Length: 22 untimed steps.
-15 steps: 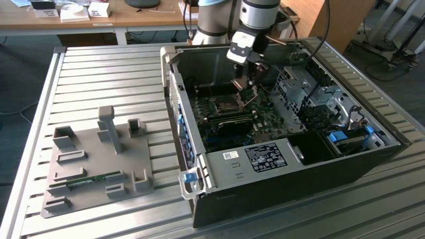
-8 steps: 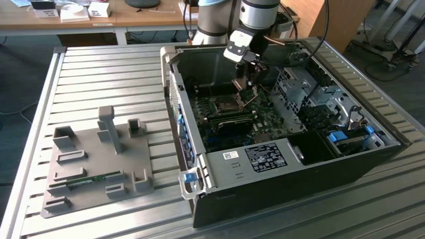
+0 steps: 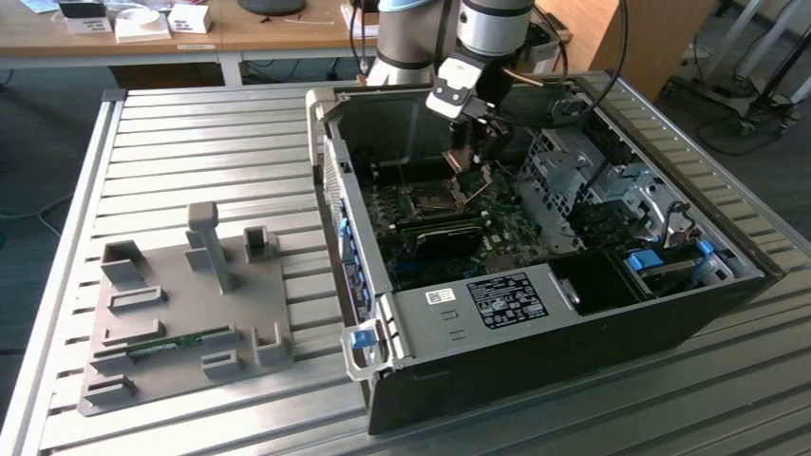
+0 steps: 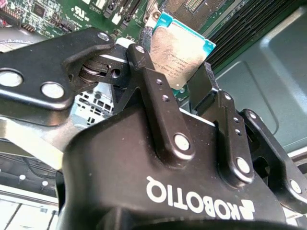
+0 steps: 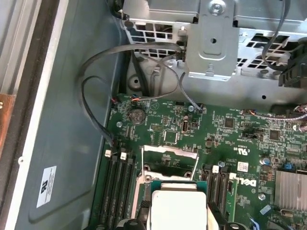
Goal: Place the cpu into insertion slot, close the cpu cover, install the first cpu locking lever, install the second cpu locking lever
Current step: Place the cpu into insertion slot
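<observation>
Our gripper [image 4: 173, 64] is closed on the cpu [image 4: 181, 48], black fingers [image 4: 160, 93] pinching opposite edges. We see a flat square chip, smudged dull silver on top with a teal-green rim, held near the insertion slot [image 5: 169, 167], not yet seated.

The cpu [image 4: 181, 50], a flat square chip with a dull silver top and a teal-green edge, was clear of the board [image 5: 225, 129]. The gripper [image 4: 173, 61] pinched it at two opposite sides, and it sat tilted in the second wrist view. In the first wrist view it hung over the slot [image 5: 168, 176], a dark square socket with a metal rim, partly hiding it. The cover [image 5: 170, 150], a thin shiny metal frame, stood swung open at one edge of the slot.
</observation>
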Tool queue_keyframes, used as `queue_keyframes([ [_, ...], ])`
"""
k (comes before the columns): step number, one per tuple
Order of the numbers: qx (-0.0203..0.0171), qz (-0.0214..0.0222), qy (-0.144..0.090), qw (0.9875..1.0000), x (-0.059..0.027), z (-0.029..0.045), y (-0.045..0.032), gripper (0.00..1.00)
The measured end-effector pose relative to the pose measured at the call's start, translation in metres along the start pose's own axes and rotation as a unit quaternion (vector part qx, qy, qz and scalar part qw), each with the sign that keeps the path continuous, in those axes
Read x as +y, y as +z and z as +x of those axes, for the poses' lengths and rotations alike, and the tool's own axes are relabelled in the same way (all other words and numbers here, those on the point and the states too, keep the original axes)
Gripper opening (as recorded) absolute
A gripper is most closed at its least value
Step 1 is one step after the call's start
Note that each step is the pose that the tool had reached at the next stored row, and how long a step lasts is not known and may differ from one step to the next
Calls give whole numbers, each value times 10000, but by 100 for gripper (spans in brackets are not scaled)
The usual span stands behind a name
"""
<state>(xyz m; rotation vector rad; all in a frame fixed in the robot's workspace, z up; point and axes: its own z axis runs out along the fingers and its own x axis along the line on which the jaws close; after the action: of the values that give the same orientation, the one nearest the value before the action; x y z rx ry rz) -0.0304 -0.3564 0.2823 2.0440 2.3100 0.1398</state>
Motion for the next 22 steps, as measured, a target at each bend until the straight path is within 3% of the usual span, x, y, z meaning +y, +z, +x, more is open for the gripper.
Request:
queue_keyframes([
  [4,-28,-4,264,9996,0,-1,0,54],
  [9,-29,-3,274,9996,0,0,0,54],
  [11,-22,68,276,9996,0,0,1,54],
  [13,-11,189,279,9994,1,0,3,54],
  [18,-7,237,280,9993,1,-1,3,54],
  [22,-18,237,441,9987,1,-1,7,54],
])
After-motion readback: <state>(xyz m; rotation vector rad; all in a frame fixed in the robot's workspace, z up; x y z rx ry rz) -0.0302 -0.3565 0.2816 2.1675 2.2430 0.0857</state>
